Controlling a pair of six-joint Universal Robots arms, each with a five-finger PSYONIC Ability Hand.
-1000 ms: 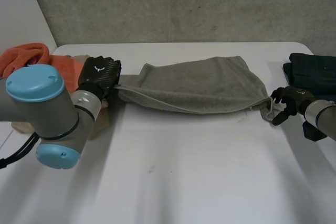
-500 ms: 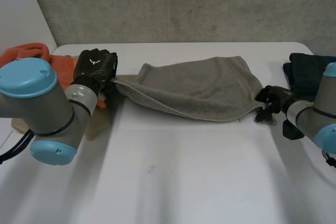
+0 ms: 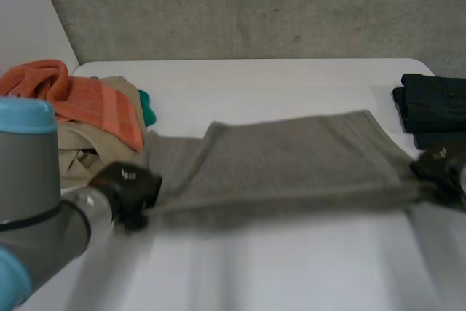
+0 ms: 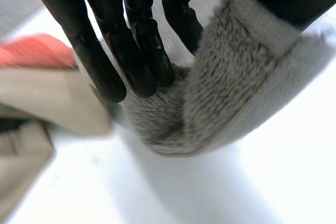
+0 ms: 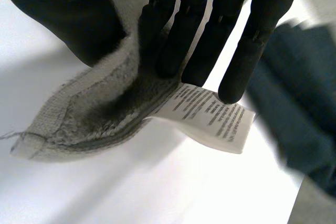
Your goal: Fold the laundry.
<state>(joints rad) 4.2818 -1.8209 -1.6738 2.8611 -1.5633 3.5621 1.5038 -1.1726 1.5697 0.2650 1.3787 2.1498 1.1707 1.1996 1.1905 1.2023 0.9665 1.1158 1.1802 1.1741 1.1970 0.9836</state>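
A grey towel (image 3: pixel 291 162) hangs stretched across the table between my two hands. My left hand (image 3: pixel 127 187) grips its left end. In the left wrist view the fingers (image 4: pixel 131 51) and thumb pinch the thick grey towel (image 4: pixel 220 87). My right hand (image 3: pixel 439 169) holds the right end. In the right wrist view the fingers (image 5: pixel 199 40) and thumb clamp the grey towel's corner (image 5: pixel 100 114), with a white care label (image 5: pixel 210 116) sticking out past the fingertips.
A pile of laundry lies at the far left: an orange cloth (image 3: pixel 80 96), a beige cloth (image 3: pixel 80 147) and a bit of green cloth (image 3: pixel 148 109). A dark folded garment (image 3: pixel 433 107) lies at the right edge, just behind my right hand.
My right hand has shut on the towel's right corner. Both hands have moved toward the table's front, pulling the towel taut and spread.
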